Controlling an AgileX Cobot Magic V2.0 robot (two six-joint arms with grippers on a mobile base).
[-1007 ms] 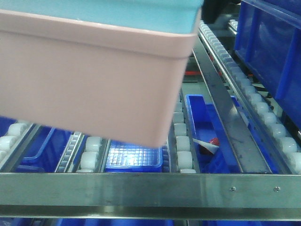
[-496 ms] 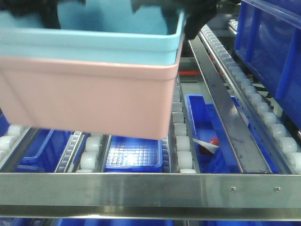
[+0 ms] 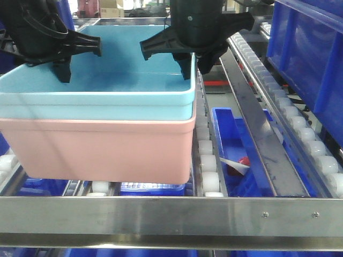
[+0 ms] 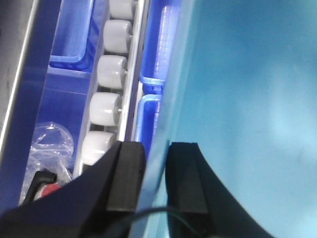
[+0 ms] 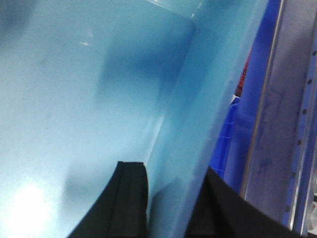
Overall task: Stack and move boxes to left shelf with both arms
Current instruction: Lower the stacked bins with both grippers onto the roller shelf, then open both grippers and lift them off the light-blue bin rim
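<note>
Front view: light blue box (image 3: 102, 99) nested in the pink box (image 3: 102, 150), sitting just behind the shelf's front rail (image 3: 171, 217). Left wrist view: left tool (image 4: 154, 181) pinching the blue box's wall, rollers (image 4: 106, 106) beside it. Right wrist view: right tool (image 5: 168, 201) clamped on that box's wall too.

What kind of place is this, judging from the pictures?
Probably a warehouse or factory parts store: a flow rack with a steel front rail, lanes of white rollers, and dark blue storage bins.

Smooth matt plastic boxes (image 3: 107, 134), brushed shiny metal shelf rail (image 3: 171, 214), white plastic rollers (image 4: 106, 109).
</note>
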